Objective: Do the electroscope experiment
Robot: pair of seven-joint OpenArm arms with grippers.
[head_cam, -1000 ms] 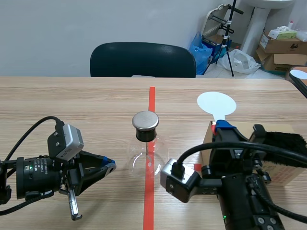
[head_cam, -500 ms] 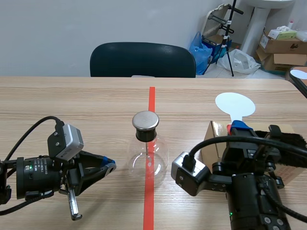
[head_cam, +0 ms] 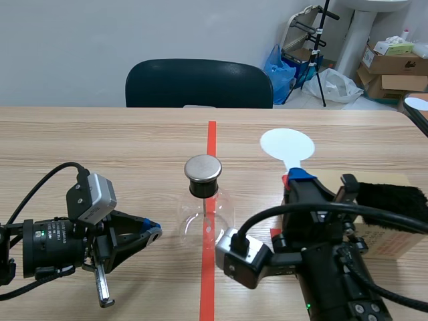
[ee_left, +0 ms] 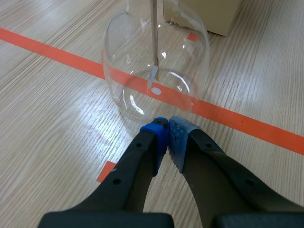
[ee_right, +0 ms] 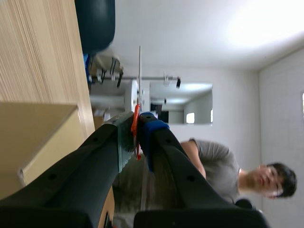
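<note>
The electroscope (head_cam: 202,207) is a round glass flask with a metal cap (head_cam: 202,168), standing on the red tape line mid-table. My right gripper (head_cam: 299,179) is shut on the red handle of a white disc paddle (head_cam: 287,144), held flat to the right of the cap and apart from it. The right wrist view has the handle pressed between the pads and the paddle (ee_right: 140,90) edge-on. My left gripper (head_cam: 152,232) lies low, left of the flask, shut on nothing. Its tips (ee_left: 167,130) almost touch the flask (ee_left: 156,71), where a thin rod (ee_left: 154,42) hangs inside.
A cardboard box (head_cam: 384,234) with a black fur piece (head_cam: 391,197) on top stands at the right, partly behind my right arm. A dark chair (head_cam: 199,83) is across the table. A person (ee_right: 223,171) appears beyond the right gripper.
The right gripper swung the white disc paddle to the right, then back left, so it now sits closer to the flask's cap. The left arm has not moved.
</note>
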